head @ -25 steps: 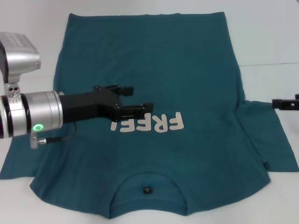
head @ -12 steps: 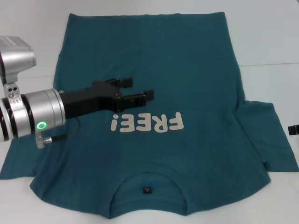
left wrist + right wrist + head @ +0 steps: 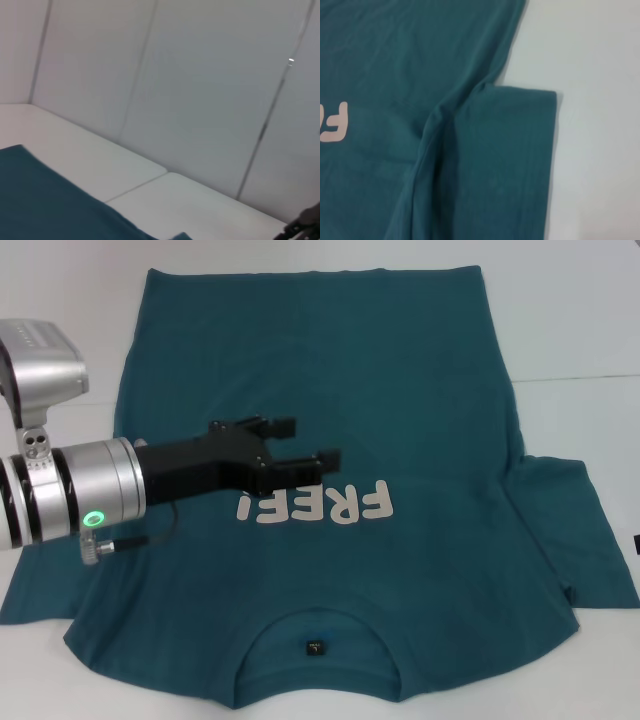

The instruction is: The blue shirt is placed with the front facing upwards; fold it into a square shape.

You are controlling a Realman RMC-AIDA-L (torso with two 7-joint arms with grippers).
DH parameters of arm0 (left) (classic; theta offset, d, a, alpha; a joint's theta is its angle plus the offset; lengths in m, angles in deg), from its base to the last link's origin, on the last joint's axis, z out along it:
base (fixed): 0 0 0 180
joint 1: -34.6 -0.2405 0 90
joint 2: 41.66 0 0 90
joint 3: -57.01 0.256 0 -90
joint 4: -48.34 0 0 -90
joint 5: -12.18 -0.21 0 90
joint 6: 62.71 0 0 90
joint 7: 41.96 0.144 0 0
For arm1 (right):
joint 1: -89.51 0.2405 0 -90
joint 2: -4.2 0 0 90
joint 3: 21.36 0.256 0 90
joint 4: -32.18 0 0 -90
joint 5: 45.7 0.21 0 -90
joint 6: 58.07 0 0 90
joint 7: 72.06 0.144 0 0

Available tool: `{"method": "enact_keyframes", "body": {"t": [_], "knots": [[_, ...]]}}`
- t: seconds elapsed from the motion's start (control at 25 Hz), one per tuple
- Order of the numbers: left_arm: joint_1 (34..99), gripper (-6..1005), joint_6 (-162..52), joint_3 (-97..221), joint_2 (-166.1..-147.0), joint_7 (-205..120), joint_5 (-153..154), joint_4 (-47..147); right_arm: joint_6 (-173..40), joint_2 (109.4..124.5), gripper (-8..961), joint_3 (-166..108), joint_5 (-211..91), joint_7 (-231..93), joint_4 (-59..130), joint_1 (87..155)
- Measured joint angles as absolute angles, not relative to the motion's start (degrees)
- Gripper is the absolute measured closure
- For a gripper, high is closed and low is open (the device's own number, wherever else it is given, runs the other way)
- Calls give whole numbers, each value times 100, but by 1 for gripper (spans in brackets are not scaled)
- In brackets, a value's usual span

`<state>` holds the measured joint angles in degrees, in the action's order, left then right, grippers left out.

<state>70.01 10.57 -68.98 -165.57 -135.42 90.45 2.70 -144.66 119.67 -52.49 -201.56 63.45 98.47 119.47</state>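
White bench point(image 3: 580, 310) fills the head view, and on it the blue shirt point(image 3: 400, 420) lies flat and front up, its hem toward the far edge and its neckline toward the near edge, closest to me. Both sleeves are spread out toward the left and right edges. The pale "FREE!" print point(image 3: 318, 504) reads upside down from my seat, and a small black label point(image 3: 315, 647) shows inside the collar.

My left gripper point(image 3: 308, 445) reaches in from the left edge and hangs over the chest of the shirt, just beyond the print. Its two black fingers stand parted with a clear gap between them, and they have hold of nothing. The tips do not touch the cloth but sit well above it.

My right gripper shows in part at the lower right corner of the left wrist view; only a dark speck shows at the right edge of the head view (too little to name). The right wrist camera looks down on the right sleeve point(image 3: 510, 165) and the side seam beside it, with bare bench past the cuff.

By my judgement the fold has not begun: no sleeve is turned in, no edge is doubled over. Every fold toward the square is left to make.
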Motion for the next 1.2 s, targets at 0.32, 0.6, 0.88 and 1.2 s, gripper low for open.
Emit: {"method": "enact_keyframes", "body": {"t": [0.32,0.6,0.88,1.2], "knots": [[6951,125,1278,-6876,-16549,-13484,9031,235,-14694,11931,7,-5135,-20219,6609,9847,11965],[6932,125,1290,-6876,-16557,-13416,9053,251,-14892,11870,7,-4776,-20229,6695,9821,12001],[6931,125,1301,-6872,-16567,-13387,9058,268,-14751,11838,7,-4654,-20227,6734,9614,11997],[6927,125,1345,-6879,-16567,-13340,9059,272,-14296,11709,8,-4600,-20157,6703,9031,12022]]}}
